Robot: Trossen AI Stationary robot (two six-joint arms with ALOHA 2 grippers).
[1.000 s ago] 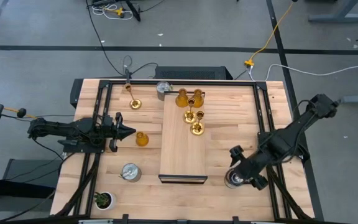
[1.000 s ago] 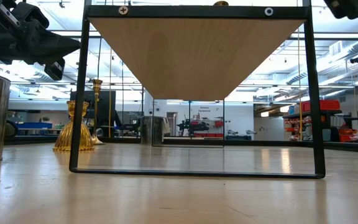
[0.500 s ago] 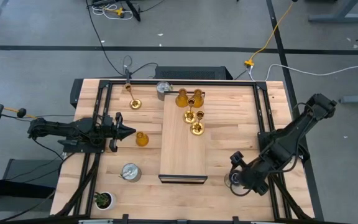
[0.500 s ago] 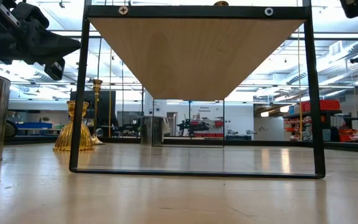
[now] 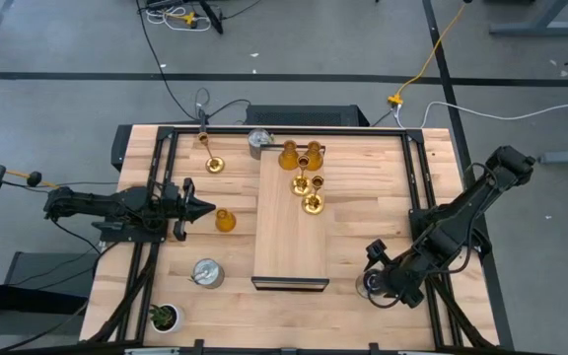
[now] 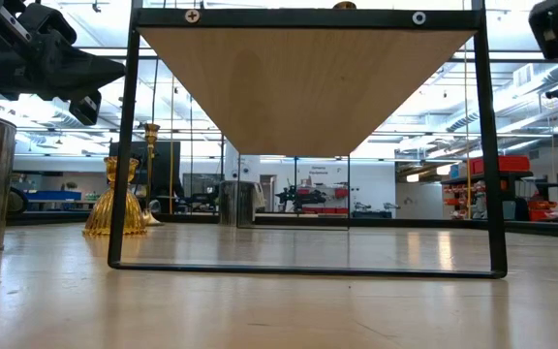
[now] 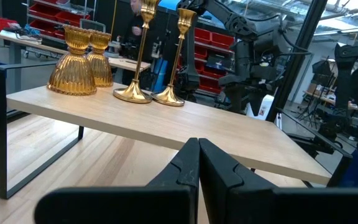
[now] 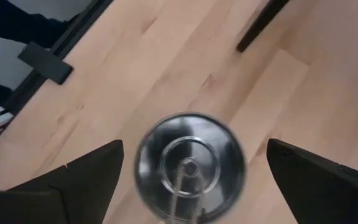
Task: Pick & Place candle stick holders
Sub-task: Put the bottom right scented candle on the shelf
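A squat silver holder (image 8: 190, 165) stands on its base on the table near the near right corner; it also shows in the high view (image 5: 366, 287). My right gripper (image 8: 194, 149) hangs above it, open, pointing down, one finger on each side and clear of it. My left gripper (image 5: 205, 207) is shut and empty, level, pointing at an amber bell-shaped holder (image 5: 225, 220) on the table. Two amber holders (image 5: 301, 154) and two gold thin-stemmed ones (image 5: 308, 192) stand on the raised wooden shelf (image 5: 289, 247). A third gold holder (image 5: 213, 163) stands at the far left.
Another silver holder (image 5: 207, 273) stands near left and one (image 5: 259, 140) at the far edge. A small potted plant (image 5: 164, 317) sits at the near left corner. The shelf's black frame legs (image 6: 122, 145) stand mid-table. Black rails (image 5: 417, 197) run along both sides.
My right gripper has moved a little toward the table's near edge and gone down over the silver holder, still open. The holder has stayed in place.
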